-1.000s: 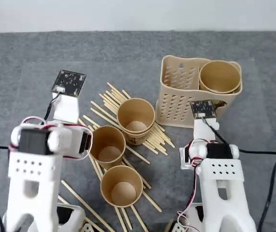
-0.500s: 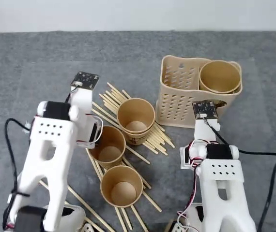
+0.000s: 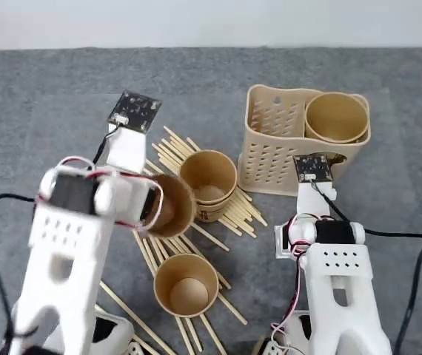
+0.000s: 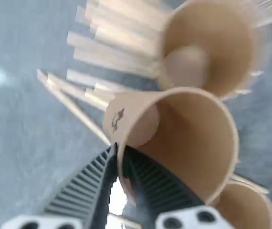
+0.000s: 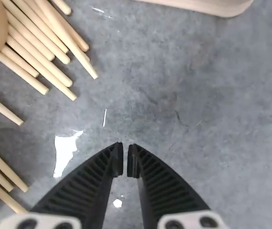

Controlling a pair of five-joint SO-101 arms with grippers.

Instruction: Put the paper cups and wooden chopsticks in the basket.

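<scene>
My left gripper (image 4: pixel 119 160) is shut on the rim of a brown paper cup (image 4: pixel 188 138), one finger inside the wall and one outside. In the high view this held cup (image 3: pixel 172 203) hangs tilted on its side above the wooden chopsticks (image 3: pixel 196 181). A second cup (image 3: pixel 208 177) stands on the chopstick pile just beyond it, and a third cup (image 3: pixel 186 285) stands nearer the arms. The beige basket (image 3: pixel 274 140) holds one cup (image 3: pixel 337 117) in its right compartment. My right gripper (image 5: pixel 125 160) is shut with nothing in it, low over the grey mat in front of the basket.
Loose chopsticks (image 5: pixel 40 43) fan out close beside the right gripper, and more run under the left arm (image 3: pixel 78 237). The basket's left compartment (image 3: pixel 274 115) is free. Grey mat stays bare around the basket and along the far side.
The left arm came in over the middle cup, closed on its rim and raised it off the pile, tipping it sideways. The right arm has kept still.
</scene>
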